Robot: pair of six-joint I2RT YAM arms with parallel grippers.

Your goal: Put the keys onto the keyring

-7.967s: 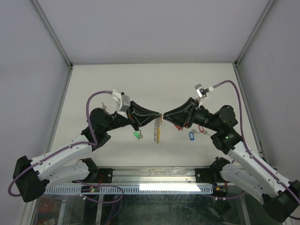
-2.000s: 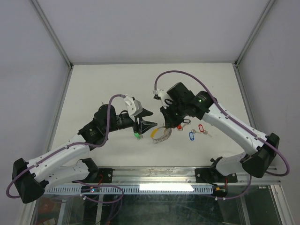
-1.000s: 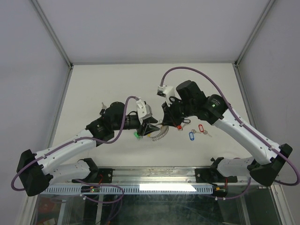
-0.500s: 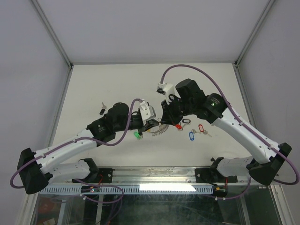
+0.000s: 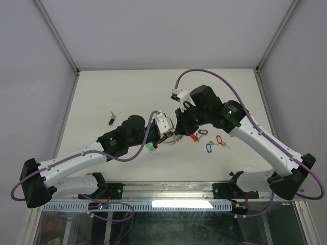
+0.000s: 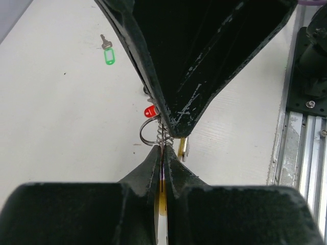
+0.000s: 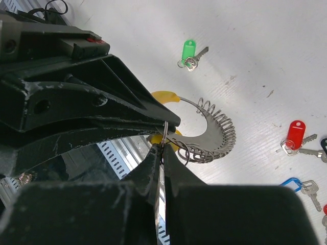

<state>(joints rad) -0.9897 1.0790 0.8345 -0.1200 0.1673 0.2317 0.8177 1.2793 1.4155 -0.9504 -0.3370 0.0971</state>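
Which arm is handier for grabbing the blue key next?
Right, probably: the blue key lies on its side, close to the right fingers. Both those and the left fingers pinch the keyring.

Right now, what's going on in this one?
Both arms meet at the keyring. The left gripper and the right gripper are pinched shut, tip to tip, near its yellow end, apparently gripping it. The green key, a red key and the blue key lie loose on the table, not yet threaded.
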